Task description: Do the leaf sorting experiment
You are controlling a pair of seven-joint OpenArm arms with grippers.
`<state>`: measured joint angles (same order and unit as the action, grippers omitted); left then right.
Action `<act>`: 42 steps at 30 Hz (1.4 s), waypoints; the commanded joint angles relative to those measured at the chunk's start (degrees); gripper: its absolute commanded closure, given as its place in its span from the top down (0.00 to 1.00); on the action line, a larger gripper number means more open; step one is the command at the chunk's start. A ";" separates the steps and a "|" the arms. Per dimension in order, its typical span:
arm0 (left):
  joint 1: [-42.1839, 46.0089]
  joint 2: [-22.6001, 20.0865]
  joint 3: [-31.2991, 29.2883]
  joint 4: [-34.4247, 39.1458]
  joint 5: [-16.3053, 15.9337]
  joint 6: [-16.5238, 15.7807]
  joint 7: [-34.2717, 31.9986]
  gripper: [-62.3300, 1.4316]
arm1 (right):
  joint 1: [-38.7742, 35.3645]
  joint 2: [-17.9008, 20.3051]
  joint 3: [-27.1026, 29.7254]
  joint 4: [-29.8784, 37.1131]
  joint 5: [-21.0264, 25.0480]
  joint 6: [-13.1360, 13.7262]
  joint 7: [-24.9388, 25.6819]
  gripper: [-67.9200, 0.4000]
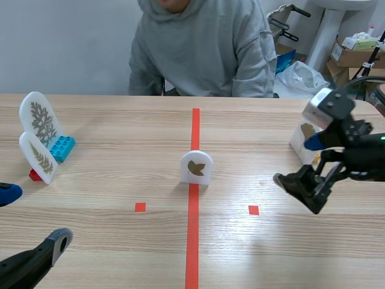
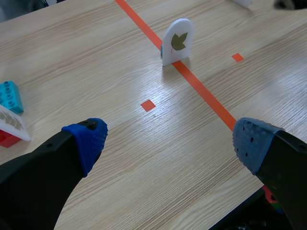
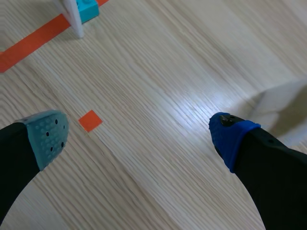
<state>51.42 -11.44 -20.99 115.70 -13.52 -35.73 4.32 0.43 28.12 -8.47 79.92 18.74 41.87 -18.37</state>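
Observation:
A white arch-shaped card with a brown leaf (image 1: 196, 168) stands on the red centre line, held upright by a blue brick (image 3: 89, 8) behind it. The same leaf card (image 2: 178, 41) stands far ahead of my left gripper (image 2: 170, 143), which is open and holds nothing. The left gripper (image 1: 33, 215) sits low at the table's near left corner. My right gripper (image 1: 304, 168) hovers open over the right half of the table; in its own view the right gripper (image 3: 139, 136) has only wood and a small red square between its pads. Two fern-like leaf cards (image 1: 40, 117) (image 1: 38, 157) stand at the far left.
The left cards rest in a blue brick (image 1: 62, 148) and a red brick (image 1: 35, 175). Another white card (image 1: 302, 137) stands behind the right arm, partly hidden. A person in a grey hoodie (image 1: 204, 48) sits across the table.

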 commanded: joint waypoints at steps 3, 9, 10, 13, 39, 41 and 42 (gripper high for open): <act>-0.17 0.15 0.07 0.20 -0.61 -0.02 -0.79 0.90 | 7.91 -0.66 -6.40 -5.07 -0.37 0.20 1.40 0.89; -0.17 0.15 0.07 0.20 -0.61 -0.02 -0.76 0.90 | 17.57 -4.44 -16.00 -13.38 -2.12 0.17 3.26 0.89; -0.17 0.17 0.07 0.20 -0.61 -0.02 -0.76 0.90 | 18.86 -5.03 -17.42 -14.58 -2.12 0.17 3.37 0.89; -0.17 0.17 0.07 0.20 -0.61 -0.02 -0.57 0.90 | 22.43 -7.23 -21.14 -18.45 -3.39 -0.28 4.57 0.89; -0.17 1.25 0.07 0.20 -0.61 -0.02 -0.35 0.90 | 28.87 -18.21 -29.75 -31.61 -8.17 -4.90 8.24 0.60; -0.20 1.25 0.07 0.20 -0.61 -0.02 -0.37 0.90 | 28.57 -17.97 -29.75 -31.61 -8.15 -5.25 8.17 0.58; -0.20 1.25 0.07 0.20 -0.61 -0.02 -0.37 0.90 | 28.48 -17.84 -29.75 -31.61 -8.15 -5.29 8.17 0.58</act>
<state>51.42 -10.48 -20.99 115.70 -13.52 -35.70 4.54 28.18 9.58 -38.70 47.24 9.89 36.64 -10.55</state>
